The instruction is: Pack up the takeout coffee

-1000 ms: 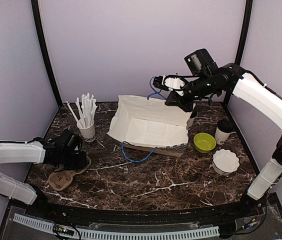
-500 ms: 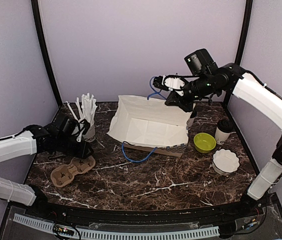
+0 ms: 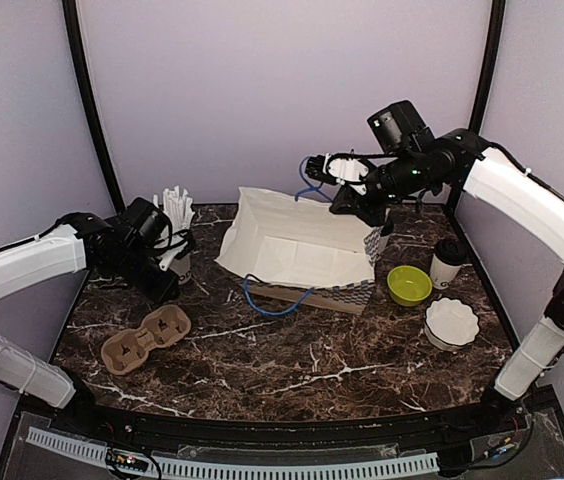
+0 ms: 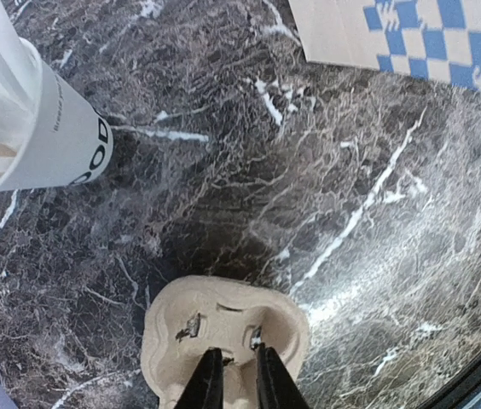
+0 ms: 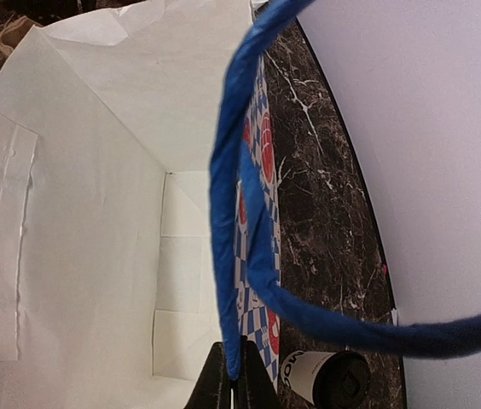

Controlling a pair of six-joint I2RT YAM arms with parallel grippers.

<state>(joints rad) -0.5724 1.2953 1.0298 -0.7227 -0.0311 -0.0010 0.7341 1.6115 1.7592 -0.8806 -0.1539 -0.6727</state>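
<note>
**Bag held open, coffee not yet packed**

You are at the bag-opening step. Your right gripper (image 3: pixel 327 168) is pinched tight on the blue handle (image 5: pixel 232 213) of the white paper bag (image 3: pixel 292 250), lifting its mouth open. Your left gripper (image 4: pixel 232 379) is all but closed and holds nothing. It hovers above the pulp cup carrier (image 3: pixel 145 338).

One lidded coffee cup (image 3: pixel 447 262) stands right of the bag, beside the lime-green bowl (image 3: pixel 409 285). The other lidded cup (image 5: pixel 326 375) stands just by the bag's checked side. Neither is packed.

Next, I judge, you must spread the left fingers and lower them onto the carrier to grip it.

The straw cup (image 4: pixel 53 136) reads "OD". The bag's red print and the coffee cups' lettering cannot be read.
</note>
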